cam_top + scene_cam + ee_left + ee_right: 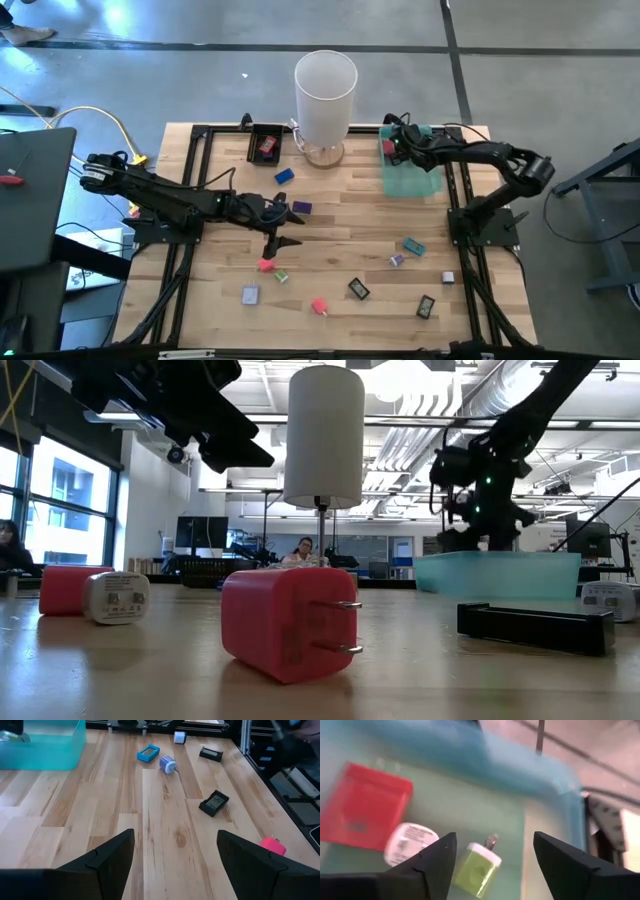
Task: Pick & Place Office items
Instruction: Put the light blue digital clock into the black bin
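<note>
Right wrist view shows the right pincer [492, 860] open over the green tray [545, 820], a small lime plug block [479, 866] lying below; judged light, rigid and smooth, best gripped across flat sides; the left pincer [175, 862] hovers open above the bench [165, 820].

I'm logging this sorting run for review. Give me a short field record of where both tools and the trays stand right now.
left tool: open, empty, over the table's middle
right tool: open, above the green tray
green tray contents: red block, white charger, lime charger
black tray: holds a red piece
white cylinder: upright, between the trays
loose items: several on the table's near half
</note>
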Available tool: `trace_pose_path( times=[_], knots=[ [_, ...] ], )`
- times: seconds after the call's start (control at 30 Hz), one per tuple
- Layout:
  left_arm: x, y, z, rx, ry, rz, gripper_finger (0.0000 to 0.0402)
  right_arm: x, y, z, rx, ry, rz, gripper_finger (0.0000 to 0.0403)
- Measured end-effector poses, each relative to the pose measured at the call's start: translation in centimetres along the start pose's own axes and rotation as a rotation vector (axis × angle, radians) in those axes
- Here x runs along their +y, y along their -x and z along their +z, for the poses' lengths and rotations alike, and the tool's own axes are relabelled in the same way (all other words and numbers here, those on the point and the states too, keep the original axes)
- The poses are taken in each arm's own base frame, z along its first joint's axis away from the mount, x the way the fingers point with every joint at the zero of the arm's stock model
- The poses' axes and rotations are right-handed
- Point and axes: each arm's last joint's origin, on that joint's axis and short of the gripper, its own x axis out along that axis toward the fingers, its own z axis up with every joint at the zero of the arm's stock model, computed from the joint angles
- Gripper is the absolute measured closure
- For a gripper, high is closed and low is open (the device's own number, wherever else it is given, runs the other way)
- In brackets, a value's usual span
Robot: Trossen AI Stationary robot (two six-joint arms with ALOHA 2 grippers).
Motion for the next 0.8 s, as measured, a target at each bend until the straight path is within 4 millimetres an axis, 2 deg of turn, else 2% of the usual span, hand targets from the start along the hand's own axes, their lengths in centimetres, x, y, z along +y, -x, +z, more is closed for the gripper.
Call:
trace_pose_path(
  times=[0.13, 0.33, 0.57, 0.8],
  knots=[
    [0.0, 0.0, 0.0, 0.0, 0.0, 0.0, 0.0127, -0.2, 2.6, 0.5, -0.078, -0.014, 0.054, 0.0143],
    [0.0, 0.0, 0.0, 0.0, 0.0, 0.0, 0.0127, -1.3, 7.7, 0.5, -0.173, 0.012, 0.202, 0.0142],
    [-0.1, 0.0, 0.0, 0.001, -0.001, -0.007, 0.0127, -2.6, 13.2, -0.3, -0.259, 0.116, 0.62, 0.0142],
    [-0.1, 0.0, 0.0, 0.001, 0.031, -0.007, 0.0127, -3.6, 16.3, -1.6, -0.225, 0.205, 1.002, 0.0142]
  ],
)
